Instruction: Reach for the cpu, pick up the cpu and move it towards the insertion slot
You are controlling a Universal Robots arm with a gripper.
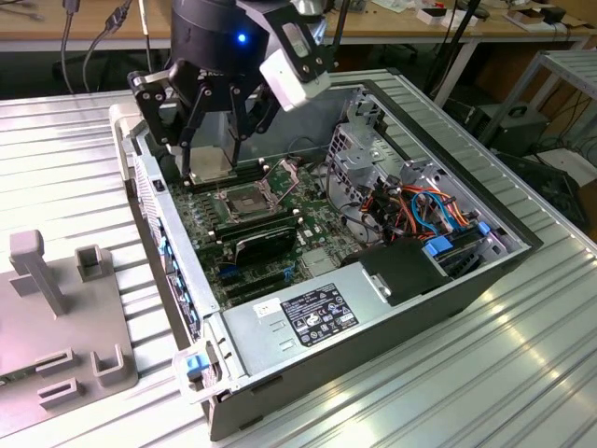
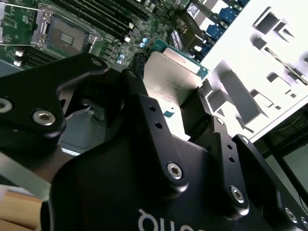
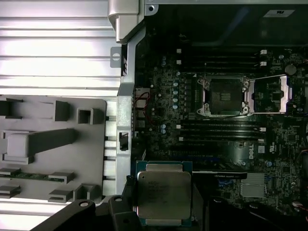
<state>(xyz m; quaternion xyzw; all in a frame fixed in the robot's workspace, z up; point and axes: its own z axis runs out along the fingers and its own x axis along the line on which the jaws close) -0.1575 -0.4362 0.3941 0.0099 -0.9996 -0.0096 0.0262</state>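
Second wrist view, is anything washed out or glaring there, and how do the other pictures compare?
In the second wrist view the grey plastic slotted fixture is blown out to near white; in the first wrist view the square silver-grey chip shows evenly lit, the board around it dark; in the exterior view the ribbed metal table glares brightly.

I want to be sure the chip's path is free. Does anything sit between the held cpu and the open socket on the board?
Nothing visible does. The gripper holds the cpu above the board, and the insertion slot lies uncovered, its metal flap swung open to one side. Between them lie low memory slots, flat on the board.
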